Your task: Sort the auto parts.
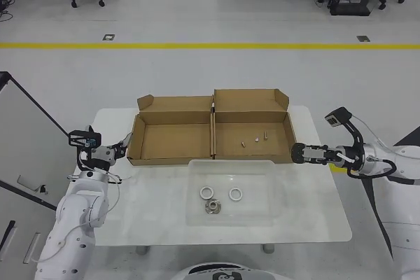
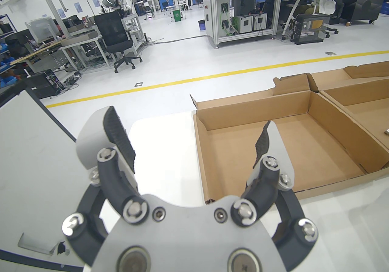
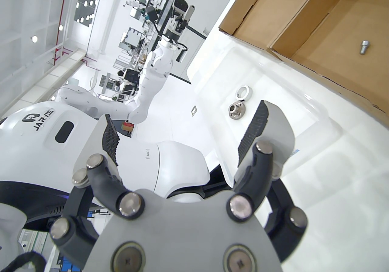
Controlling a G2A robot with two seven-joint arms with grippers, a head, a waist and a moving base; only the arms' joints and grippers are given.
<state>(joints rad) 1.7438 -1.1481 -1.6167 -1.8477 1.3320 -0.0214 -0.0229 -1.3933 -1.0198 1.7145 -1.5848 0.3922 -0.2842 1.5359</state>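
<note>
Two open cardboard boxes stand side by side at the back of the table. The left box [image 1: 171, 140] [image 2: 282, 148] holds nothing. Three small bolts [image 1: 245, 144] [image 1: 264, 135] lie in the right box [image 1: 266, 150]; one bolt [image 3: 363, 46] shows in the right wrist view. In front, a clear tray [image 1: 259, 210] [image 3: 273, 72] holds two white rings [image 1: 206, 192] [image 1: 236, 194] and a metal flange [image 1: 212, 206] [image 3: 236, 110]. My left gripper [image 1: 121, 149] [image 2: 191, 130] hangs open just off the left box's outer wall. My right gripper [image 1: 296, 152] [image 3: 185, 121] is open beside the right box's outer corner.
The white table [image 1: 308, 231] has bare surface along its front and right of the tray. A grey panel [image 1: 21, 133] stands off the table's left side. The tray's rim rises between the right gripper and the parts.
</note>
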